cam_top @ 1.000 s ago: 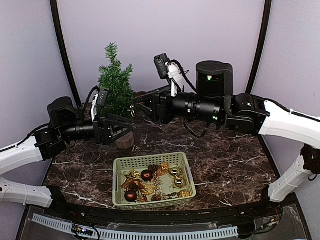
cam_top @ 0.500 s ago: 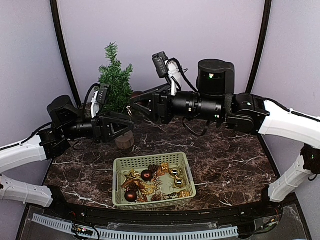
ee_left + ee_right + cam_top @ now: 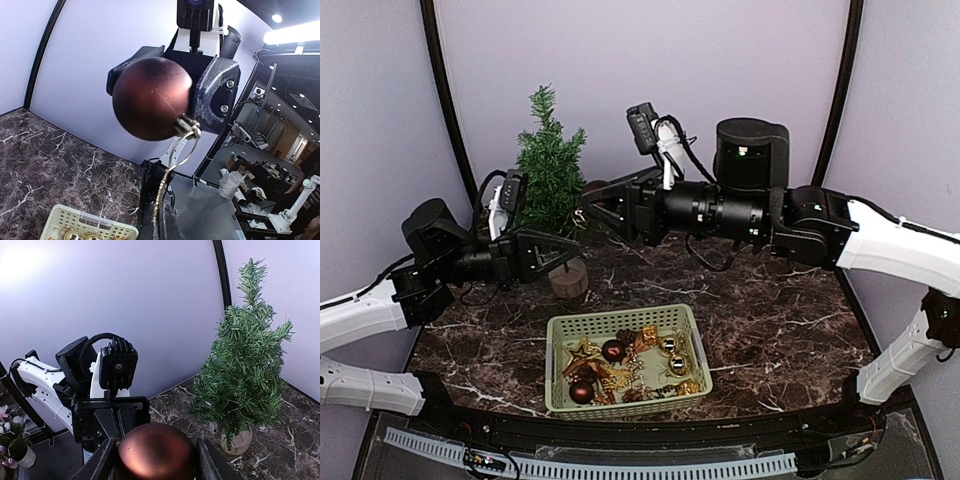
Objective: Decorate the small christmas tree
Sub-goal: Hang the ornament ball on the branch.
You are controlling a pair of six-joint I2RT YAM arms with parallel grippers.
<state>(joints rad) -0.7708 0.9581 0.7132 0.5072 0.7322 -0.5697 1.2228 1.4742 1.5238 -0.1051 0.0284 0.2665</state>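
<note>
Basket (image 3: 620,314) of ornaments sits lower centre on the surface (image 3: 770,330). L fingers (image 3: 576,241), wide apart a sec ago, are now fully closed mid-left, by the bauble's (image 3: 150,97) gold loop (image 3: 172,155); pinching it? Can't tell. R fingers (image 3: 592,207) are half-open, clamping the bauble. Tree (image 3: 550,170) is upper left, behind both, no ornaments seen. Prob. loop prep before hanging.
</note>
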